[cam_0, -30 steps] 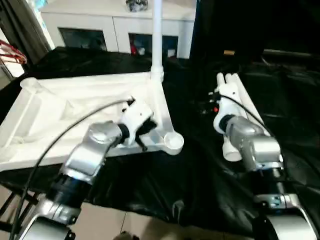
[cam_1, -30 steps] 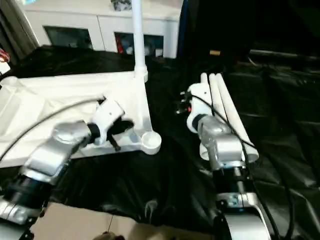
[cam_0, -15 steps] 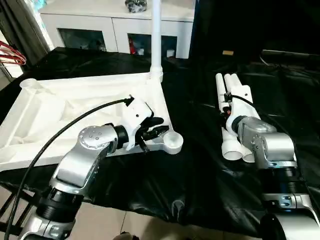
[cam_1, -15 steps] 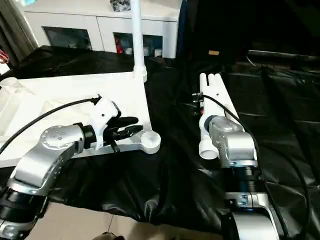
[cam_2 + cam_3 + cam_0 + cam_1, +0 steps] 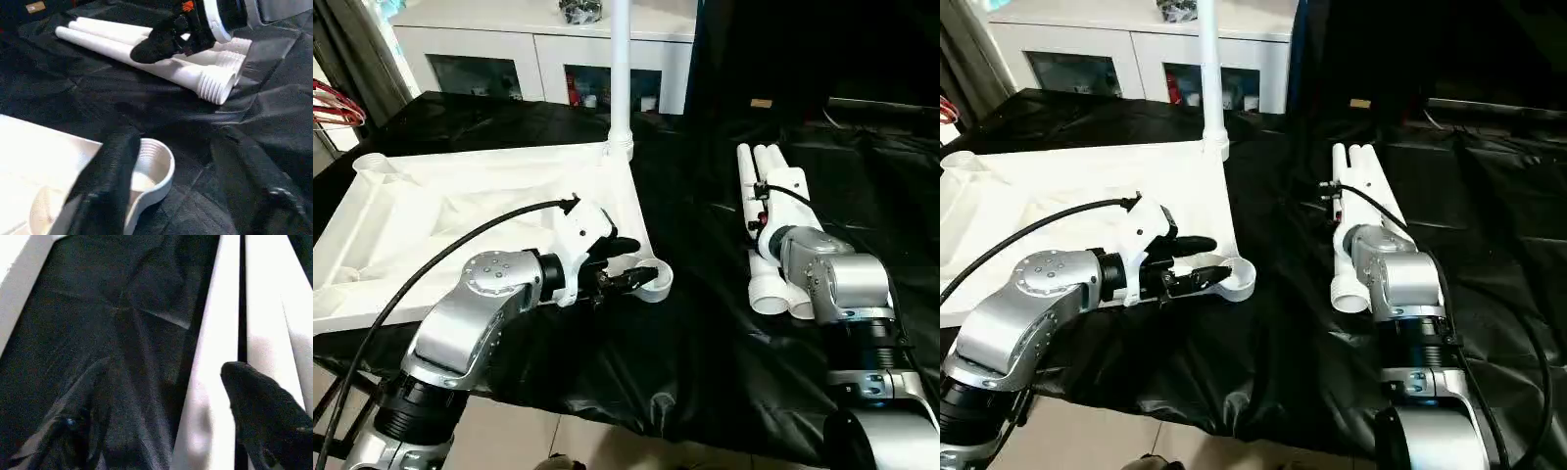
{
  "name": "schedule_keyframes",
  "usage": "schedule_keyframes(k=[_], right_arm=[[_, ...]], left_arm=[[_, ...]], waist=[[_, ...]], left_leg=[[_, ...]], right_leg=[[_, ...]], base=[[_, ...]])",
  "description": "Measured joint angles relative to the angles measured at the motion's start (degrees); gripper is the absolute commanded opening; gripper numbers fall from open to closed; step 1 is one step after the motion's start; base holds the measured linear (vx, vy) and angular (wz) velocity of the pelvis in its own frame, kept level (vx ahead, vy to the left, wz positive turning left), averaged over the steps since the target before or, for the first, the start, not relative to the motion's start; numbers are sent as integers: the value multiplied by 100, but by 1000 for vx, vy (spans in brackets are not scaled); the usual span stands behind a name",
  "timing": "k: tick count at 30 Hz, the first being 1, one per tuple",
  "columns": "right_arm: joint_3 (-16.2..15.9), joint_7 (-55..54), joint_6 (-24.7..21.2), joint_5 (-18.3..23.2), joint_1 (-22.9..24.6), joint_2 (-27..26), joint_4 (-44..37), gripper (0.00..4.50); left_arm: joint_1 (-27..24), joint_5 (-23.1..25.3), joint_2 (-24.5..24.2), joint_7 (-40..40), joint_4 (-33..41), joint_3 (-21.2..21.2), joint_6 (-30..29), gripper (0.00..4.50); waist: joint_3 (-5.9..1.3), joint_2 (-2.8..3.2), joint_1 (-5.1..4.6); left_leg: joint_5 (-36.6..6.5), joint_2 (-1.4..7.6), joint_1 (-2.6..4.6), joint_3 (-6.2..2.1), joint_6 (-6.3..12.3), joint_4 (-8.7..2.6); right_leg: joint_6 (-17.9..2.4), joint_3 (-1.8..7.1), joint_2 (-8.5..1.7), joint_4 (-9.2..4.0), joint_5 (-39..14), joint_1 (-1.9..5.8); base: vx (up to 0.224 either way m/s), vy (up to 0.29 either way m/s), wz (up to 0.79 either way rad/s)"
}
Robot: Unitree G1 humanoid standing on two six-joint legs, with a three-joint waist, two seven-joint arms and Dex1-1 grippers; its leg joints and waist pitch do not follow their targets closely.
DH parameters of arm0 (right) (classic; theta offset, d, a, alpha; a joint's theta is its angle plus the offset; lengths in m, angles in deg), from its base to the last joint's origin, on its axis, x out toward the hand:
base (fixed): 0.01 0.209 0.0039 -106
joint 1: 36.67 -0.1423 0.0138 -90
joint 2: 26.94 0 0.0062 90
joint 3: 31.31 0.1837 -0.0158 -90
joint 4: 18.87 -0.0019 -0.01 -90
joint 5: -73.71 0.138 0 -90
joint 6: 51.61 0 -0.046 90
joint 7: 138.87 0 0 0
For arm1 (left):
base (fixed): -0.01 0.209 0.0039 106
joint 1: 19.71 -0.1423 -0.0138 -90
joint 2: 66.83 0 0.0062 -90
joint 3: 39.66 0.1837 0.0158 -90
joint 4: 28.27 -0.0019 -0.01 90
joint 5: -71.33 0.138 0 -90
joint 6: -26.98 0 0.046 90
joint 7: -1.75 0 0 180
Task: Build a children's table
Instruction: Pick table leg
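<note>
The white tabletop [image 5: 460,211] lies underside up on the black cloth, with one leg [image 5: 620,69] standing upright in its far right corner. My left gripper [image 5: 628,264] is open at the near right corner socket [image 5: 653,283], one finger [image 5: 105,181] over the tabletop's edge and the socket between the two. Three more white legs [image 5: 762,230] lie side by side to the right. My right gripper [image 5: 156,44] hovers low over them, open, its fingers [image 5: 264,411] either side of one leg [image 5: 215,357].
The black-covered work table [image 5: 705,333] ends near the front, with floor [image 5: 509,431] below. A white cabinet [image 5: 538,49] stands behind it. A black cable [image 5: 460,245] loops from my left wrist over the tabletop. A red object [image 5: 333,103] shows at the far left.
Both grippers have opened. My left gripper has reached right, from over the tabletop's edge to the near right corner socket. The right arm has stayed over the lying legs.
</note>
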Motion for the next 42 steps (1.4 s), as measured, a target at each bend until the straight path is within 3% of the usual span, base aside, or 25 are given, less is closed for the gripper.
schedule_keyframes(k=[4, 8, 32, 42], right_arm=[[-9, -53, -45, -73, -125, 53, 161, 424], [-20, -32, -144, -81, -229, 136, 452, 430], [27, 63, -625, 153, -494, -40, 1033, 430], [21, 139, -607, 158, -569, 1, 1381, 335]], left_arm=[[-11, 4, -52, 3, 57, 37, 2, 342], [-11, 120, -62, -48, 37, 123, 69, 384], [-11, 102, -231, -3, 38, 237, 120, 384], [-11, 101, -249, 13, 38, 282, 120, 384]], waist=[[0, 0, -6], [0, 0, -5], [-1, -2, -3], [-11, -18, -3]], left_leg=[[0, 0, 0, 0, -1, 0], [2, 0, 1, 0, -3, 1], [3, 0, 2, 0, -5, 3], [3, 0, 5, 0, -5, 5]], right_leg=[[0, 0, 0, 2, 0, 0], [0, 0, 0, 2, 0, 1], [-12, -1, 0, 10, 8, 1], [-12, 0, 0, 10, 8, 4]], base=[[0, 0, 0], [0, 0, 0], [0, 0, 0], [0, 0, 0]])
